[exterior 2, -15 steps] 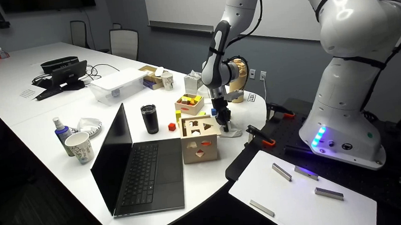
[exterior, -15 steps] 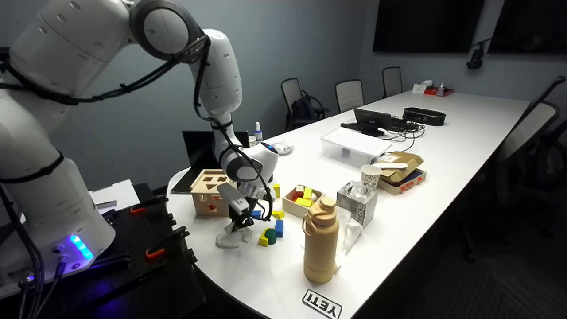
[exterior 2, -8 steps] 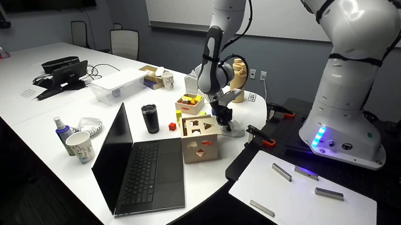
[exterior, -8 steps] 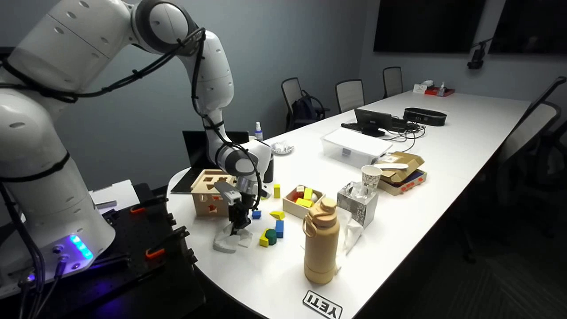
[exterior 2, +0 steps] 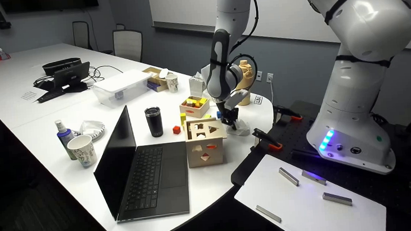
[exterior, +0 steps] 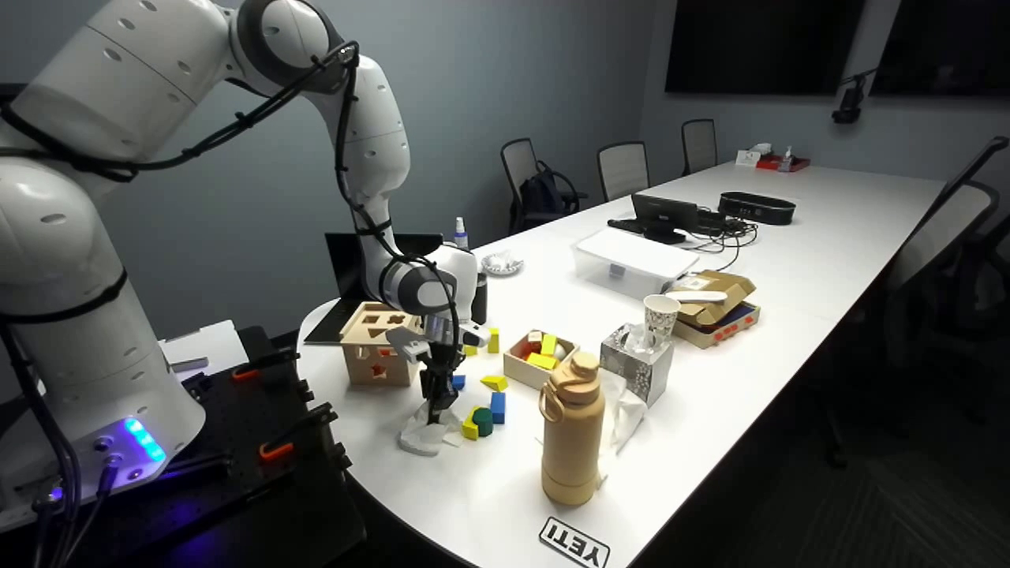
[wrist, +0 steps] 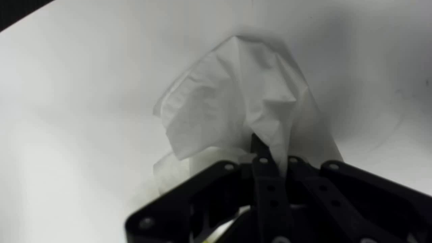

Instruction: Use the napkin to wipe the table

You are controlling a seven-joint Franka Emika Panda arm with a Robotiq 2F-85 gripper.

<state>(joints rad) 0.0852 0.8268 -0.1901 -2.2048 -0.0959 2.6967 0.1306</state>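
- Gripper (exterior: 433, 414): pointing down, fingers (wrist: 265, 175) clamped on the napkin (wrist: 216, 108); wrist view has a fold pinched between them.
- Napkin spot: crumpled, spread on the table (exterior: 481, 497) at its rounded end, on the side by the robot base (exterior 2: 350, 137).
- Napkin direction: in the wrist view the bulk fans from the fingers toward the top, ending in a blunt peak; in an exterior view it flares toward the base. Long axis: too crumpled to call.
- Table axis: runs lengthwise from the rounded end by the base toward the far wall (exterior: 773, 130) with the dark screens (exterior: 765, 47).
- Yellow block (exterior: 469, 428) just beside the napkin, can't tell if touching; dark green cylinder (exterior: 483, 422) and blue block (exterior: 498, 407) just past it.
- Wooden shape sorter (exterior 2: 204, 146) near the napkin, apart from it.
- Tan bottle (exterior: 574, 430) upright, well apart from the napkin; patterned tissue box (exterior: 636, 369) near the bottle.
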